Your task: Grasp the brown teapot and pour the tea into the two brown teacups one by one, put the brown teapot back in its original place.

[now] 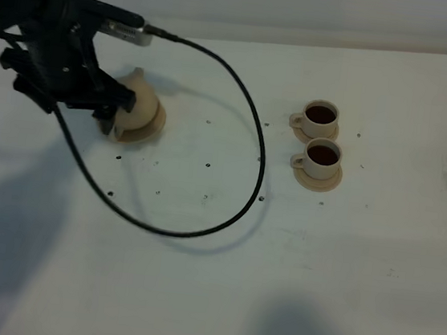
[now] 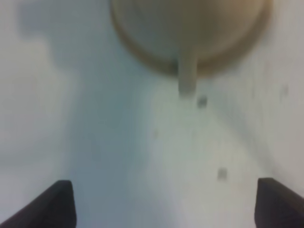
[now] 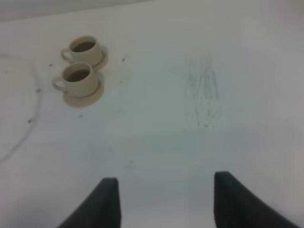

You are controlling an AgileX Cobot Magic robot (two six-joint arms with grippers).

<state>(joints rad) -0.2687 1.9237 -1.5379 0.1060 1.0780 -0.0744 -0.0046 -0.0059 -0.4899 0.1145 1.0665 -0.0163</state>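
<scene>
The brown teapot [image 1: 140, 103] stands upright on its wide tan saucer [image 1: 158, 124] at the left of the white table. My left gripper [image 1: 107, 114] hangs right by it on its left side, open and empty. In the left wrist view the teapot [image 2: 190, 28] is blurred, with its handle [image 2: 187, 73] pointing toward the gripper [image 2: 168, 206], whose tips are wide apart and off it. The two brown teacups [image 1: 320, 116] [image 1: 322, 157] stand on small saucers at the centre right, both holding dark tea. They also show in the right wrist view [image 3: 84, 47] [image 3: 78, 78]. My right gripper [image 3: 166, 199] is open and empty, away from the cups.
A black cable [image 1: 253, 138] runs from the left arm in a big loop across the table between the teapot and the cups. Small dark specks [image 1: 207, 165] dot the table. A faint scuffed patch [image 3: 204, 95] marks the surface on the right.
</scene>
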